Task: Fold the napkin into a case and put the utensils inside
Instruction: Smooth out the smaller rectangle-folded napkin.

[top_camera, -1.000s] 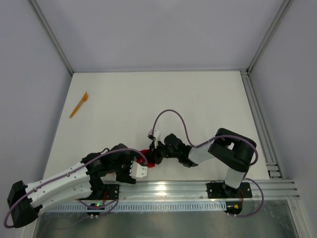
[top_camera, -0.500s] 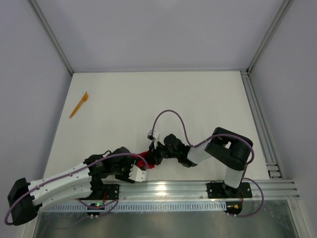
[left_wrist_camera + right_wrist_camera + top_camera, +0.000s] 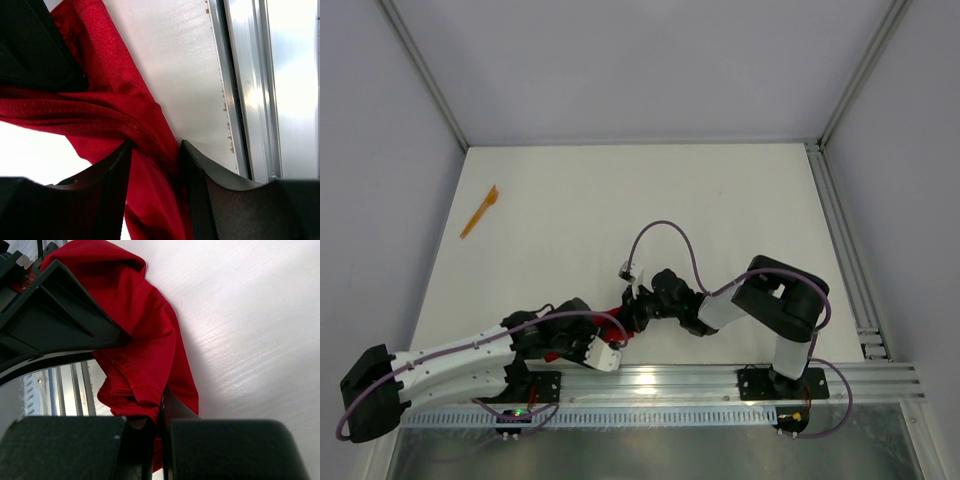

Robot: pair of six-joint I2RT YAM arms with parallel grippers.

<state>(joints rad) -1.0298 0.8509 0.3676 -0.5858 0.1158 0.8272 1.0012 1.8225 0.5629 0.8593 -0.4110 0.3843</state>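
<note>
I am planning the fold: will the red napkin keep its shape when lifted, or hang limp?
Probably limp: the napkin lies bunched in soft creases. Likely light, being thin cloth. Its visible weave should resist slipping somewhat.

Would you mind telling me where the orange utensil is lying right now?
In the top view the orange utensil lies on the far left part of the table, close to the left wall and well away from the red napkin.

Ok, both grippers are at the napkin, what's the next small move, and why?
Probably close the left gripper firmly on the napkin fold between its fingers. The right gripper is already shut on another part, and the cloth lies crumpled, needing two grips to spread.
</note>
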